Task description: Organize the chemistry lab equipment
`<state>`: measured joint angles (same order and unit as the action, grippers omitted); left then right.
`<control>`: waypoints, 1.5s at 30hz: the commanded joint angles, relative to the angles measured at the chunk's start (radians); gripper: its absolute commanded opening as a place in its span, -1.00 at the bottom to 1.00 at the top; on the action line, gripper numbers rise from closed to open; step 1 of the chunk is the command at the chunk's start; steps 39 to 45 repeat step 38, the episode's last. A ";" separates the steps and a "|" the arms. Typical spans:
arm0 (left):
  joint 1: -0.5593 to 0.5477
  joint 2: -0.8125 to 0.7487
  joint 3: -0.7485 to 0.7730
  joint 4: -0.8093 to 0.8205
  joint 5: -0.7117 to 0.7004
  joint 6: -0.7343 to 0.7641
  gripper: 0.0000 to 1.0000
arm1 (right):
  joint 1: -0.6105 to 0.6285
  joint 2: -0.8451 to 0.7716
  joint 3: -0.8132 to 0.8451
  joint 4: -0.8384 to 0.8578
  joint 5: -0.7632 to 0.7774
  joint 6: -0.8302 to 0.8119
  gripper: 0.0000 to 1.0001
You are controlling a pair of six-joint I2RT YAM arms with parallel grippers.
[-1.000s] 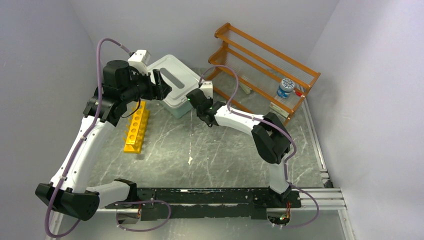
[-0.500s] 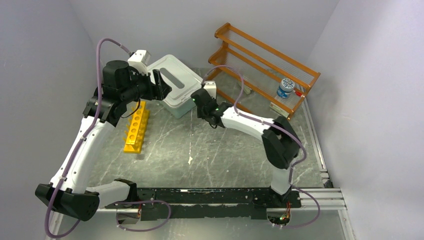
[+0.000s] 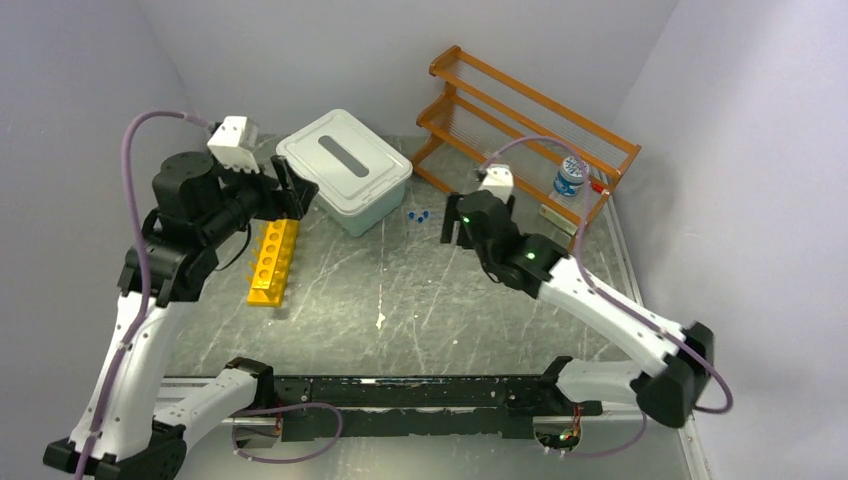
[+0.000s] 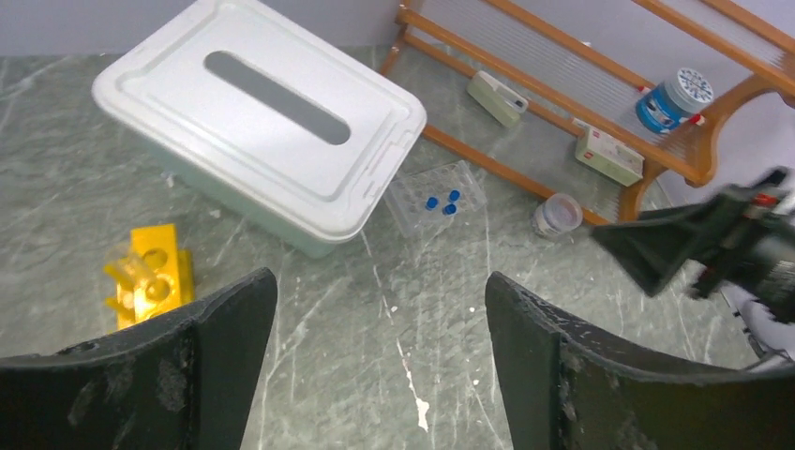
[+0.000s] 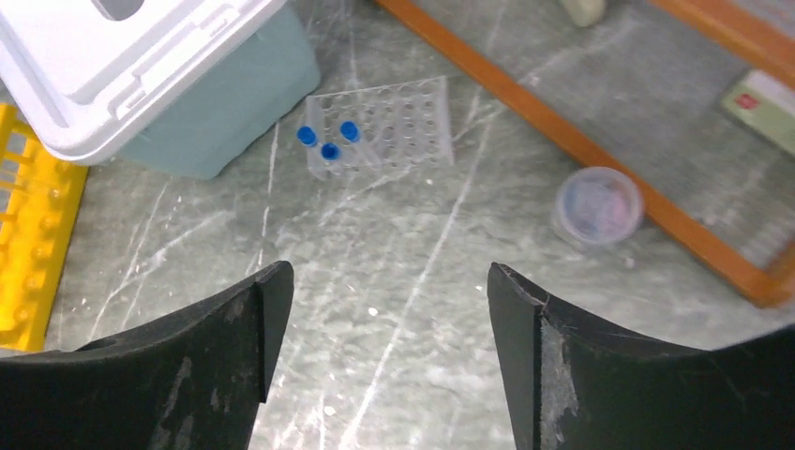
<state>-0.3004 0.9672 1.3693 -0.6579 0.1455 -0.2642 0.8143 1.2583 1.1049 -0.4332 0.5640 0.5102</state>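
At the far left the left arm (image 3: 190, 215) is raised above the desk (image 3: 400, 300) with its left jaws spread wide and empty. They aim across the work area rather than at any one item, which reads as a waiting pose that keeps the arm out of the way. Below it lies the yellow holed test-tube rack (image 3: 273, 260), flat on the desk with its long side running away from the arm bases. Its holes look unfilled from above, though the left wrist view hints at something glassy at one end that I cannot identify. Next comes the white lidded bin (image 3: 345, 170), closed, with a long slot in its lid through which small loose items could probably be dropped. Just beside its right corner sits a clear holed tray (image 5: 398, 117) with three blue-capped vials (image 5: 325, 141) upright in the corner nearest the bin, caps up and easy to pinch. Right of the tray a small jar (image 5: 597, 206) stands on the desk near the front rail of the orange wooden shelf (image 3: 530, 125). The right arm (image 3: 590, 295) hovers here, its right jaws parted with nothing between them and pointing more level than down, toward the tray and bin, so it seems best placed to take the tray. On the shelf rest a cream box (image 4: 497, 97), a red-labelled box (image 4: 609, 155) and a white-lidded blue jar (image 3: 570, 177).
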 commanded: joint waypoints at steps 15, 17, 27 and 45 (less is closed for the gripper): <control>-0.008 -0.302 -0.050 -0.444 -0.406 -0.086 0.80 | -0.002 -0.399 0.156 -0.496 0.260 0.100 1.00; -0.008 -0.328 -0.046 -0.465 -0.421 -0.095 0.81 | -0.003 -0.414 0.161 -0.498 0.256 0.093 1.00; -0.008 -0.364 0.017 -0.542 -0.511 -0.122 0.85 | -0.003 -0.388 0.201 -0.547 0.288 0.093 1.00; -0.008 -0.359 -0.021 -0.528 -0.487 -0.128 0.86 | -0.003 -0.440 0.133 -0.455 0.262 0.032 1.00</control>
